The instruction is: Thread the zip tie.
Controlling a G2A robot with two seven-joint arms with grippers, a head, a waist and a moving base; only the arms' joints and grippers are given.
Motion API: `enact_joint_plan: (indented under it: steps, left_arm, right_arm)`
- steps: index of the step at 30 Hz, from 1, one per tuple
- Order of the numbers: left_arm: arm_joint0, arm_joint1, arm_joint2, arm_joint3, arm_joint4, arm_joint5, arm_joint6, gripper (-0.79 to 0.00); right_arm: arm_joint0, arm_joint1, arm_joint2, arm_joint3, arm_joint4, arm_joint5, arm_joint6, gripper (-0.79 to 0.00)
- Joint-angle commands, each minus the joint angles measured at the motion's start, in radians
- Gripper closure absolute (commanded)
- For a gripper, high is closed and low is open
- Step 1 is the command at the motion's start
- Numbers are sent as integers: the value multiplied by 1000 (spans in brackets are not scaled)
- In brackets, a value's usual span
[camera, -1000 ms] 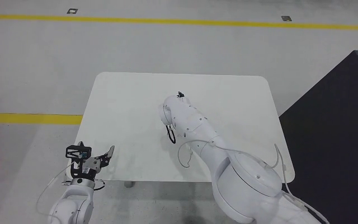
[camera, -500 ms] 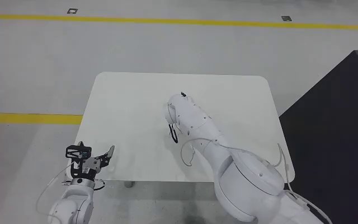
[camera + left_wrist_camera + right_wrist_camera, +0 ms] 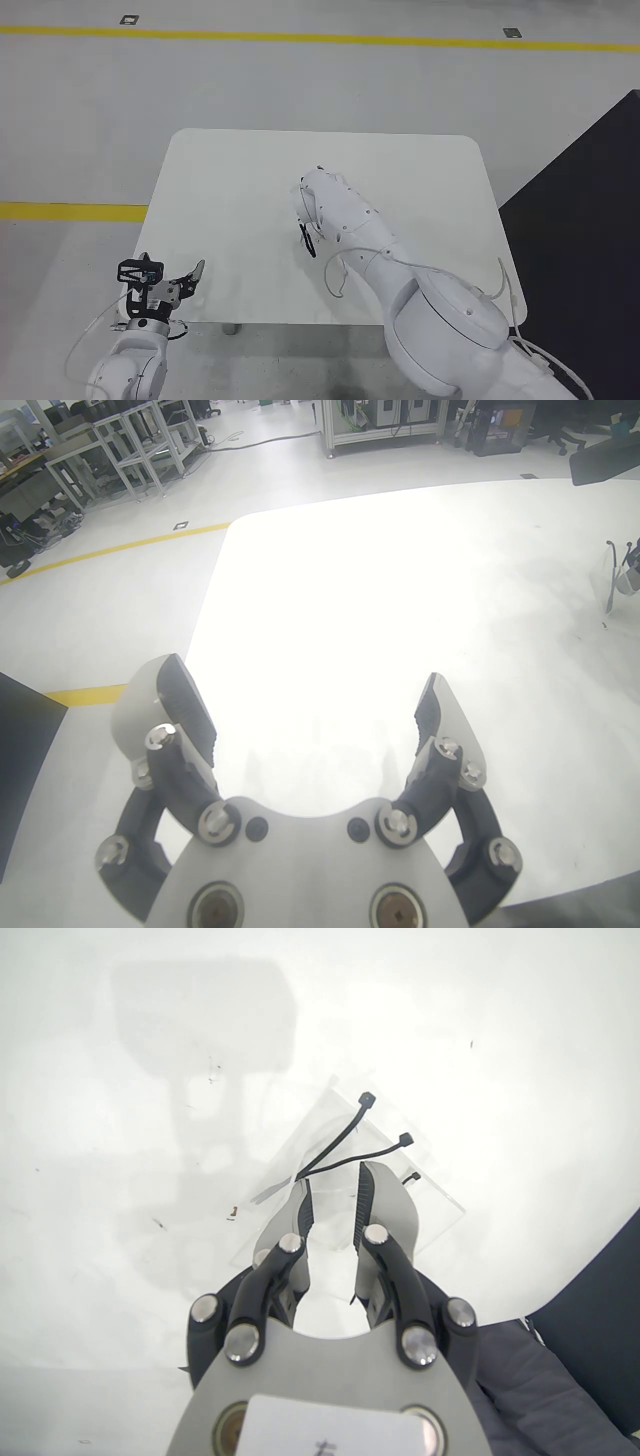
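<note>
1. Task's thing found near the middle of the table (image 3: pixel 230 180): two black zip ties (image 3: pixel 345 1134) standing up from a clear plastic piece. What kind of piece, cannot tell. Heads raised, tails converging just beside one fingertip. Third tie head (image 3: pixel 414 1176) peeking out beside the other finger.

2. Right gripper hung over the clear plastic piece, pointing down at the table. Jaws apart by a narrow gap only, with nothing seen clamped between the pads. One strap running across just past the fingertips; touching or merely close, cannot tell.

3. Reason for the pose, as a judgement: narrow gap suited to pinching a thin strap without disturbing its neighbours. Approach from the tail side probably meant to leave a head free as the threading target.

4. Left gripper (image 3: pixel 302 670) at the table's near-left edge, well apart from the ties. Jaws spread wide, empty. Judged to be waiting: threading likely needs a second hold, one end steadied while the tail is fed through.

5. Risks, judged only: converging straps, so a pinch where they meet could lift both together. Slick plastic piece, so possible sliding under finger contact. Task barely begun, no tie lifted yet.
</note>
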Motion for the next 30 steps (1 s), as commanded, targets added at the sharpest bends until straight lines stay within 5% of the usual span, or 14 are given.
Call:
enact_joint_plan:
  steps: [1,7,9,10,23,30]
  left_arm:
    - [0,0,0,0,0,0,0,-785]
    - [0,0,0,0,0,0,0,-785]
    - [0,0,0,0,0,0,0,-785]
    - [0,0,0,0,0,0,0,-785]
    - [0,0,0,0,0,0,0,-785]
    - [0,0,0,0,0,0,0,-785]
  right_arm:
    - [0,1,3,-1,1,-9,-4,-212]
    - [-5,2,9,-5,2,-15,-14,-185]
    - [-7,2,10,-9,1,-14,-13,-135]
    - [-7,2,9,-8,-3,-12,-12,0]
    - [-9,6,44,-15,43,-38,1,0]
    - [-2,9,60,-26,55,35,-1,0]
